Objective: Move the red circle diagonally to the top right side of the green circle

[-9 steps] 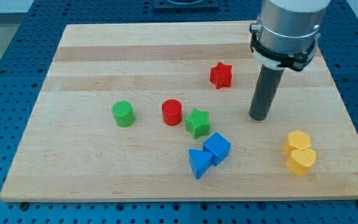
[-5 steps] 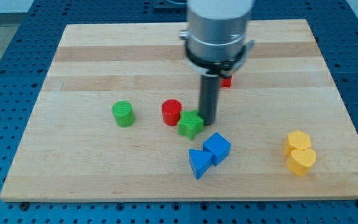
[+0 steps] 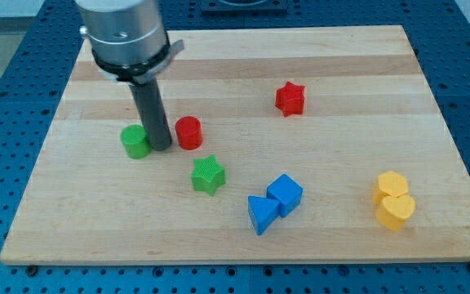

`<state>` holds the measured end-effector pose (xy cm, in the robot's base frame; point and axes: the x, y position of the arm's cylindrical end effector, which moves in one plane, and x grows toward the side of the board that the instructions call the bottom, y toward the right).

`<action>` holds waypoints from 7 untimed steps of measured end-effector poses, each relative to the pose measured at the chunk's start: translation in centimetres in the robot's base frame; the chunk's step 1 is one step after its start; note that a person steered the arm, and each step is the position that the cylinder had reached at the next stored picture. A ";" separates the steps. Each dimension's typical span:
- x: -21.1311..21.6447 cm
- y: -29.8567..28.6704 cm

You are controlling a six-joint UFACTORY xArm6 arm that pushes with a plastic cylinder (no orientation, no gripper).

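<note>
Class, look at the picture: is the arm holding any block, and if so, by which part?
Nothing is held. My tip only stands on the board between the green circle and the red circle, close beside both.

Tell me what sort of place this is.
Likely a robotics lab bench: a wooden board on a blue perforated table, small coloured blocks such as the red circle and green circle, with my tip between them.
</note>
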<state>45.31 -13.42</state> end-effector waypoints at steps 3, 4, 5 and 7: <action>-0.6 7.5; 1.9 10.4; 1.0 11.9; -0.3 12.6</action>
